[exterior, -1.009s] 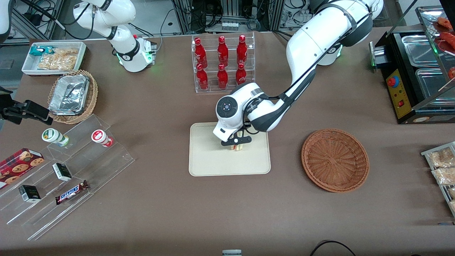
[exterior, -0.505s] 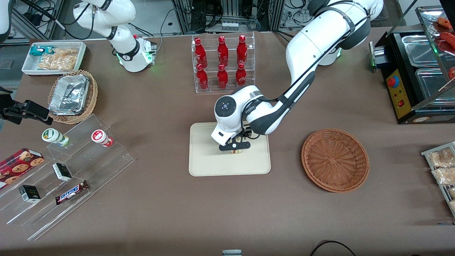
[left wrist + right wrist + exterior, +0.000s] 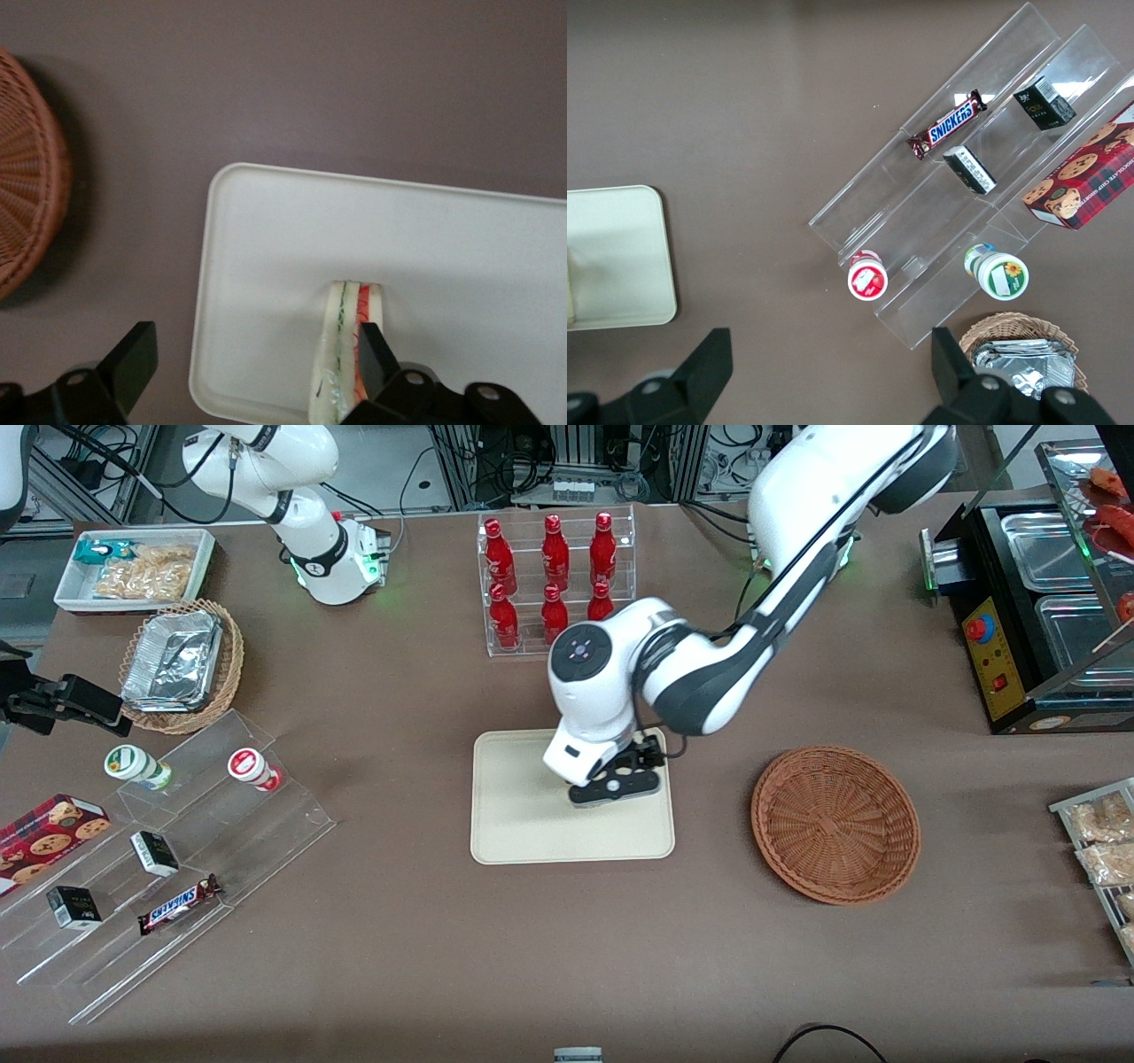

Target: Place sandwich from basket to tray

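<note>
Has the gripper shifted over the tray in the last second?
Yes. The gripper, open, rose off the sandwich and sits closer to the tray's basket-side edge.

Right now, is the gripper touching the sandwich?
Apart. In the left wrist view the gripper is open above the tray, and the sandwich stands on the tray with the fingers spread clear of it.

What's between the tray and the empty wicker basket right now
Only bare brown tablecloth separates the tray from the basket in the front view; the open gripper hangs over the sandwich.
</note>
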